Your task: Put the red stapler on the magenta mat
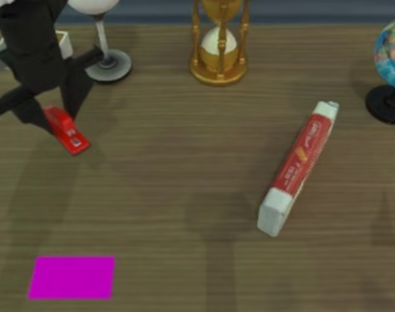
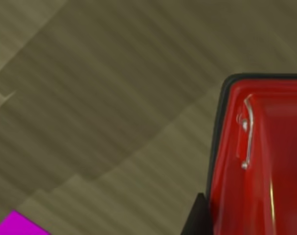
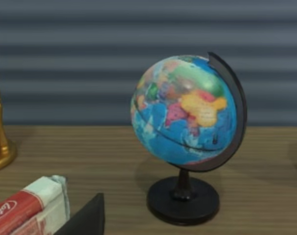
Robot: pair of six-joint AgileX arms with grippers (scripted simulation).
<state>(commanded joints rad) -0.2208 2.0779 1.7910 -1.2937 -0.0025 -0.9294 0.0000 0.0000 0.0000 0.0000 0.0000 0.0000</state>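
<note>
Nearest the front edge of the wooden table (image 1: 184,195), at its left, lies one magenta mat (image 1: 71,277), flat and bare, with nothing resting on it. Farther back on the right side lies one long red-and-white box (image 1: 300,166), set at a slant, well apart from the mat. Beyond the mat on the left side sits one red stapler (image 1: 67,130), angled, with its far end tucked under the left gripper (image 1: 51,114), which is down over that end; whether its fingers are spread or pinching the stapler cannot be told from these views. The left wrist view shows the stapler's glossy red body close up, with a corner of the mat beyond it. Along the back of the table stand three ornaments: one pale round object on a stemmed grey base (image 1: 107,63) at the left, one golden hourglass (image 1: 219,42) in the middle, and one blue globe (image 1: 392,65) on a black stand at the far right. The right arm is out of the top view, its wrist camera facing the globe.
</note>
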